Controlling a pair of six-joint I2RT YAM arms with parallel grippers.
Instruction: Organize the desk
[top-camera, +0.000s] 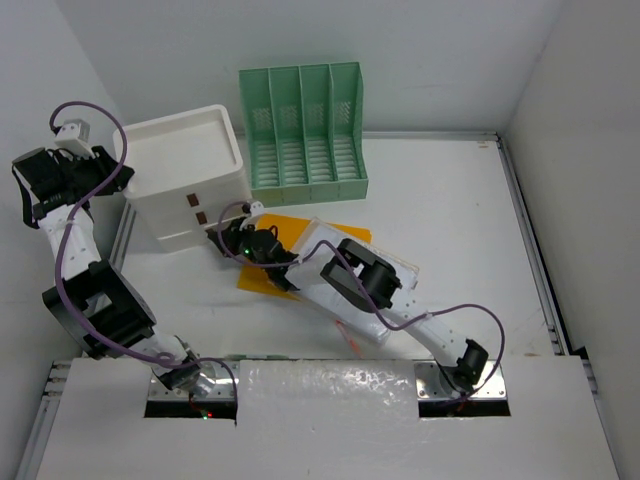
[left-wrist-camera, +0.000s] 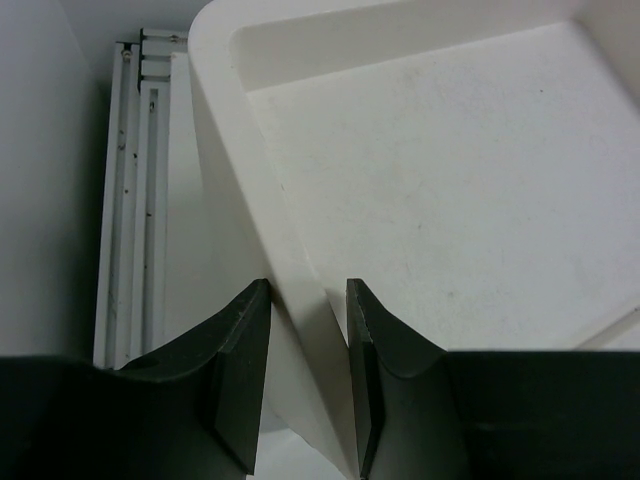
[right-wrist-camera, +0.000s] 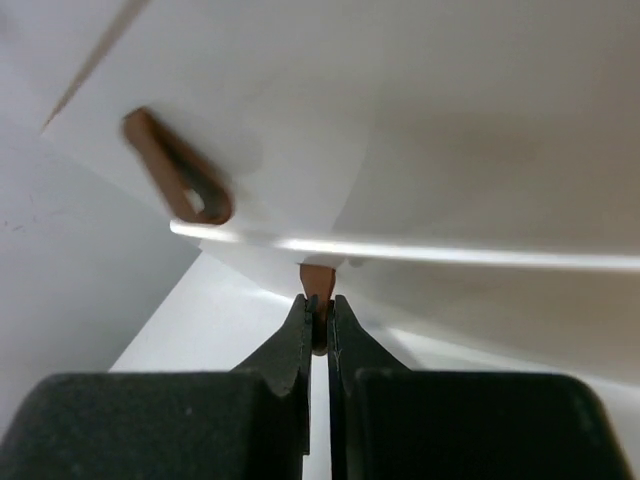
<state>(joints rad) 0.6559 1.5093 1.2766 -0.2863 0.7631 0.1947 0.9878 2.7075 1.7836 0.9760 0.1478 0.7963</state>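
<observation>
Desk (top-camera: 455, 230) spans the scene beneath both arms. The right gripper (right-wrist-camera: 318, 312) is pinched tight on a brown pull tab (right-wrist-camera: 316, 278) of the white drawer box (top-camera: 185, 165) at far left. The left gripper (left-wrist-camera: 305, 300) straddles that box's left wall, but I cannot tell whether it clamps.

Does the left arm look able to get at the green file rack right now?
Probably not directly. The left gripper is closed on the left rim of the white drawer box, and that box stands between it and the green file rack; it would need to release first.
</observation>
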